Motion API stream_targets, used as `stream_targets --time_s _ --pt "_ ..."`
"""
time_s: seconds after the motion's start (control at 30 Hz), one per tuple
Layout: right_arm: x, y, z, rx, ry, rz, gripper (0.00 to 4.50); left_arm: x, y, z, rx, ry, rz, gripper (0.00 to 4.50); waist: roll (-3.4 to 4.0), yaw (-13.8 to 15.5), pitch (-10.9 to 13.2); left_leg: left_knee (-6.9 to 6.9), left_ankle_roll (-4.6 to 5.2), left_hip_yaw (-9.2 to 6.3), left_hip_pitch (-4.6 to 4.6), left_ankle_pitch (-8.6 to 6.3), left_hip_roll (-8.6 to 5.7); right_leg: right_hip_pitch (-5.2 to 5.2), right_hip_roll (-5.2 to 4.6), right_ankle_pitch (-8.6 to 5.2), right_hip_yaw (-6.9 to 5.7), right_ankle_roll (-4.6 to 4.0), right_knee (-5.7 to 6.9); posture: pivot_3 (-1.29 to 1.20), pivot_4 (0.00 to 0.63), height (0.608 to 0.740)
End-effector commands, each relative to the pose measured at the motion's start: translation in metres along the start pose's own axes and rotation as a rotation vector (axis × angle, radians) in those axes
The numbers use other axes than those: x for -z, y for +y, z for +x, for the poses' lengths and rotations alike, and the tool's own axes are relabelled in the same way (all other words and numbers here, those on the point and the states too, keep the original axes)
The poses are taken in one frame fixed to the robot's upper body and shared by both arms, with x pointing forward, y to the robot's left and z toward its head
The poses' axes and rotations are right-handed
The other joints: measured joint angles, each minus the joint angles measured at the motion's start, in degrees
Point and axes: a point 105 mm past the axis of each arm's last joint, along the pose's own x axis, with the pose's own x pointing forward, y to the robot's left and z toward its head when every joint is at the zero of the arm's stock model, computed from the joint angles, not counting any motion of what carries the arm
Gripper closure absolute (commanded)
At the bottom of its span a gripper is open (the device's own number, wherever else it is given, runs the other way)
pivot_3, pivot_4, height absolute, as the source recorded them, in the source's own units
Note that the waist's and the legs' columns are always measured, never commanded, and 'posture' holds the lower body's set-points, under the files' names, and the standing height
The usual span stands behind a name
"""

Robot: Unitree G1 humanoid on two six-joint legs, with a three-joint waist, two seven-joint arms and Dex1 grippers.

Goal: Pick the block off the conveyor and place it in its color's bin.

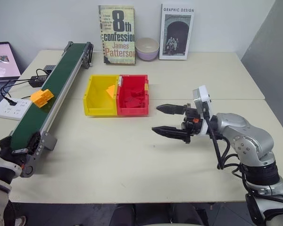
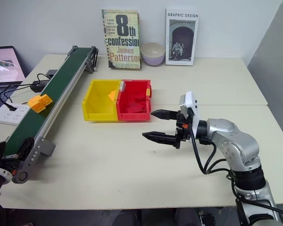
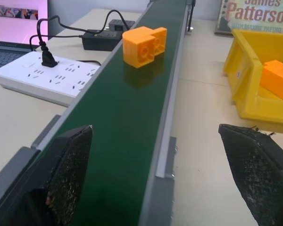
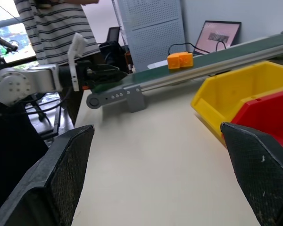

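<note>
a: what does the block look like?
b: small, yellow-orange, smooth on top, with hollow sockets in its near side — it looks like two joined chunks, lying on the conveyor roughly midway along the dark-green belt, near its outer edge by the power strip.
a: and the left gripper?
b: at the near end of the belt, jaws wide apart with nothing between them, the block well ahead of them.
a: the right gripper?
b: out over bare worktop, pointing toward the bins, jaws apart and empty.
a: room to move?
b: the yellow bin sits beside the belt's grey rail with a strip of open worktop between — the red bin touches its far side. an orange piece already lies in the yellow one. books and a bowl stand well back at the wall.
</note>
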Motion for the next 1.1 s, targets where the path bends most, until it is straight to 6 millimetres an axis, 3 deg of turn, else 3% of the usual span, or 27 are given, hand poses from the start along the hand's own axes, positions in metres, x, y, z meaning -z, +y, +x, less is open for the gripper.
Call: stream_targets --time_s 0.03,0.67,0.97,1.1 --pt "-0.013 0.007 0.001 -0.022 -0.037 -0.039 0.0 -0.01 0.009 0.003 -0.012 -0.029 0.028 0.05 0.0 0.0 0.0 0.0 0.0 -0.01 0.0 0.0 0.0 0.0 0.0 0.0 -0.01 0.0 0.0 0.0 0.15 0.74" --pt "-0.011 0.011 0.002 -0.007 -0.046 -0.029 0.0 0.001 0.021 0.029 -0.037 0.0 0.048 0.05 0.0 0.0 0.0 -0.03 -0.03 -0.05 -0.01 -0.02 0.04 -0.06 -0.02 0.0 -0.01 0.0 0.02 0.0 0.15 0.74" --pt "-0.013 0.008 0.002 0.015 -0.05 -0.023 0.0 -0.002 0.028 0.026 -0.062 -0.017 0.043 1.62 -0.01 0.0 0.0 -0.03 -0.06 -0.07 -0.01 -0.03 0.05 -0.07 -0.03 0.0 -0.02 0.0 0.01 0.0 0.15 0.74" --pt "-0.016 0.006 0.002 0.017 -0.051 -0.024 0.0 -0.002 0.029 0.025 -0.064 -0.018 0.041 1.66 -0.01 0.0 0.0 -0.03 -0.06 -0.07 -0.01 -0.03 0.05 -0.07 -0.03 0.0 -0.02 0.0 0.01 0.0 0.15 0.74"
